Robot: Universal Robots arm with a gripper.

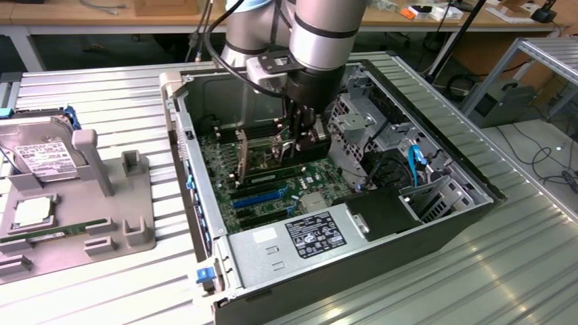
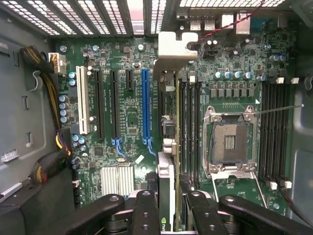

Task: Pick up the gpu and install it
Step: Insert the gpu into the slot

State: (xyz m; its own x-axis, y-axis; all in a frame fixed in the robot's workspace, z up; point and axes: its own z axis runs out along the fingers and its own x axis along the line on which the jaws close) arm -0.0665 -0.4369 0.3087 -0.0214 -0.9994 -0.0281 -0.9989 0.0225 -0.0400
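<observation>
My end effector (image 1: 302,139) is down inside the open computer case (image 1: 470,183), which lies on its side on the ribbed metal desk (image 1: 108,101). My fingers (image 2: 144,215) are clamped on the gpu (image 2: 168,147), one on each face of the card, which stands on edge over the motherboard (image 2: 127,107). In the wrist view the card runs away from me with its silver bracket (image 2: 175,51) at the far end by the rear slot openings of the case. It sits just beside the blue expansion slot (image 2: 145,105), between that slot and the empty CPU socket (image 2: 229,142); I cannot tell whether its edge is seated in a slot. In the exterior view the card shows as a dark upright plate (image 1: 262,159) beneath my wrist, with blue slots (image 1: 257,198) nearer the power supply (image 1: 312,237). Off to the exterior view's left, a grey fixture (image 1: 99,223) on the desk holds a hard drive (image 1: 40,152) with a white label.
</observation>
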